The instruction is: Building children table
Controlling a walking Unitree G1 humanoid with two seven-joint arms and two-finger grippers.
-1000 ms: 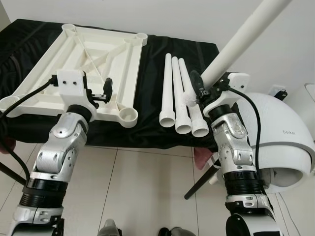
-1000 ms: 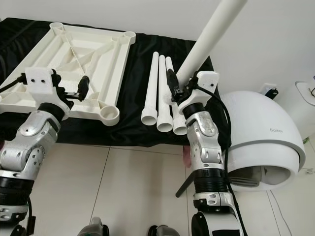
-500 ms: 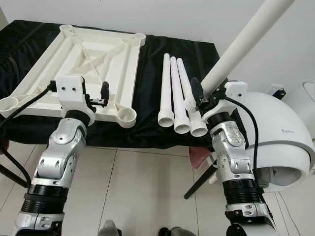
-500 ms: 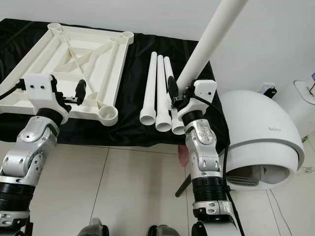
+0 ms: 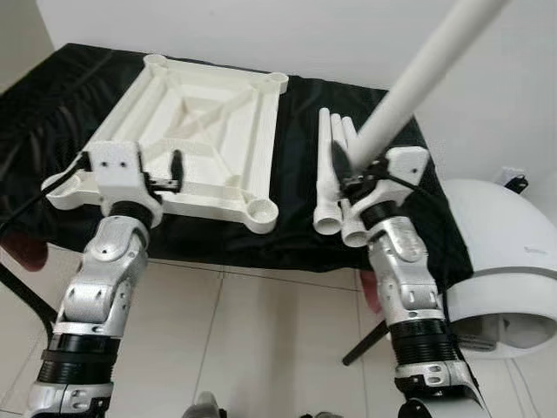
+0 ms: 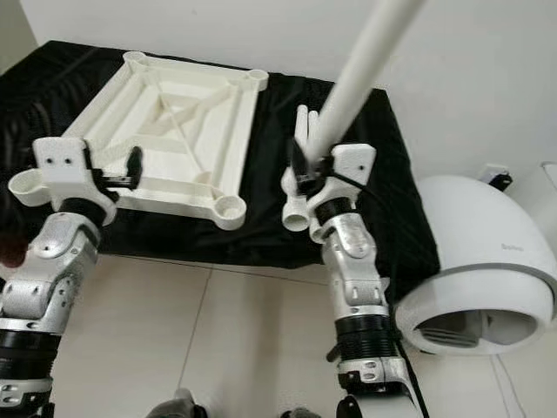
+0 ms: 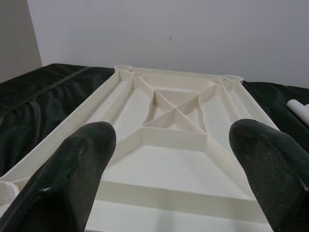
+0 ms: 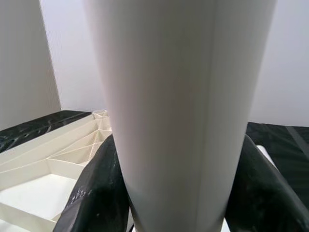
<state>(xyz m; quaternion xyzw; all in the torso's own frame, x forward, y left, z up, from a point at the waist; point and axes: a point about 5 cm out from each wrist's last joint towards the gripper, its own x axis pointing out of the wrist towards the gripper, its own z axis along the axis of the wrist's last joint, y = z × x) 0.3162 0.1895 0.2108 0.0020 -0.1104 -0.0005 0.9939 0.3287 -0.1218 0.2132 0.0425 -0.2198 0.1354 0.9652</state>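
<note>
We see a matt white plastic tabletop [image 5: 213, 144] and smooth plastic legs [image 5: 329, 187] on wrinkled black cloth [image 5: 305, 244]; our arms [image 5: 100, 296] look glossy metal

White plastic tabletop [image 5: 209, 131]: upside down, flat on black cloth, ribbed underside up, round leg sockets at corners. White tubular legs [image 5: 329, 178]: side by side beside it. One leg [image 5: 418, 74]: raised, tilted.

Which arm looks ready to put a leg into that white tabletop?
Probably the right. Its gripper is shut on a leg, raised beside the upturned tabletop. The left gripper hovers open and empty over the tabletop's near edge, likelier to steady it.
</note>
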